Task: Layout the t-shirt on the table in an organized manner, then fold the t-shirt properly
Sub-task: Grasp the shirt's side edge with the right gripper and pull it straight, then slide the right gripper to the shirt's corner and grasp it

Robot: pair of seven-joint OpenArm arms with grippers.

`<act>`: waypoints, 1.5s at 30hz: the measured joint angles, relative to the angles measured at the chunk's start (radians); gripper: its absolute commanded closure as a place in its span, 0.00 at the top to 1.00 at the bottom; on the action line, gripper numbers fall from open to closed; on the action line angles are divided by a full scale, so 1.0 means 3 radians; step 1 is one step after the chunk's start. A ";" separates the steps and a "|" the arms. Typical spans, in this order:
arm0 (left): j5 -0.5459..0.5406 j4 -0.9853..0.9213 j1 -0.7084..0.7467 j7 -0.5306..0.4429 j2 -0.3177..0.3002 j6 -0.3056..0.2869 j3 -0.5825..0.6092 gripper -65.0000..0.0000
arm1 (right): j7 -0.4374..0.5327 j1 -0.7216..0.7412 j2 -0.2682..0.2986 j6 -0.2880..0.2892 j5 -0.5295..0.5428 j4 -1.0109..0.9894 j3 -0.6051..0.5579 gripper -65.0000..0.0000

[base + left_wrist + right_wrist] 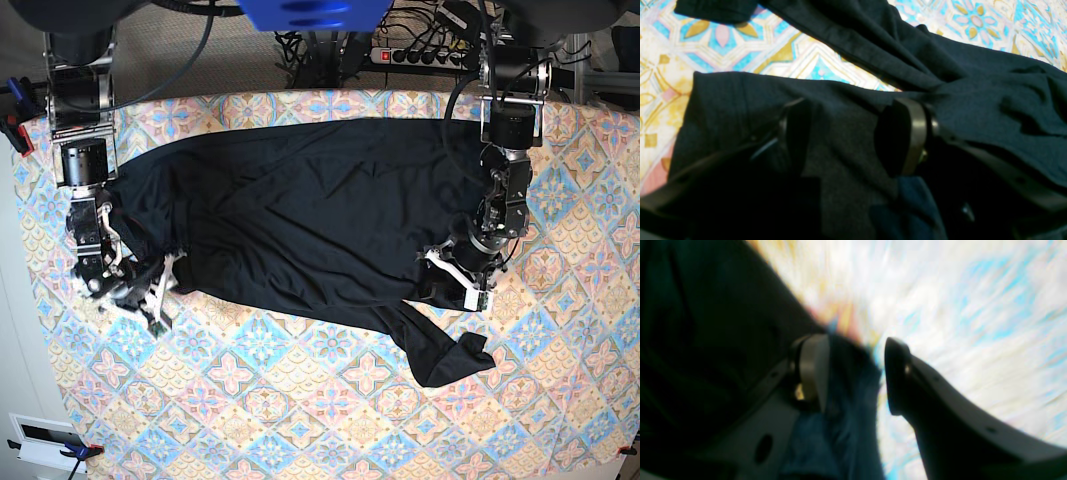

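The base view looks straight down from high above, taking in the whole patterned surface, both arms and the spread black t-shirt; the arm bases sit at its top edge.

The left wrist view rides just behind the left tool, very near the cloth, facing along its fingers over dark fabric to a strip of tiles beyond. That same spot lies at the base view's right, by the left tool.

The right wrist view sits equally close behind the right tool, heavily blurred, facing bright tiles; its patch is at the base view's left, by the right tool.
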 measured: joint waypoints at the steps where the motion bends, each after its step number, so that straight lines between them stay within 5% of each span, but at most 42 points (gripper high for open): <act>1: 0.0000 0.0000 0.0001 0.0000 0.0000 0.0000 0.0000 0.54 | -0.0005 -0.0034 0.0001 0.0005 -0.0014 -0.0056 0.0000 0.40; 12: -0.0017 0.0008 0.0057 -0.0050 -0.0046 -0.0004 0.0001 0.54 | 0.0104 0.0001 0.0015 0.0000 -0.0017 -0.0155 -0.0156 0.40; 21: -0.0029 0.0022 0.0177 -0.0090 -0.0139 -0.0052 -0.0203 0.54 | 0.0810 0.0104 0.0086 0.0132 0.0216 -0.0909 -0.0407 0.40; 30: -0.0052 0.0025 0.0230 -0.0134 -0.0172 -0.0055 -0.0270 0.54 | 0.1083 0.0140 0.0057 0.0186 -0.0347 -0.0989 -0.0385 0.40; 45: -0.0052 0.0028 0.0230 -0.0134 -0.0170 -0.0061 -0.0270 0.54 | 0.1350 0.0013 0.0233 0.0076 -0.0401 -0.0989 -0.0385 0.40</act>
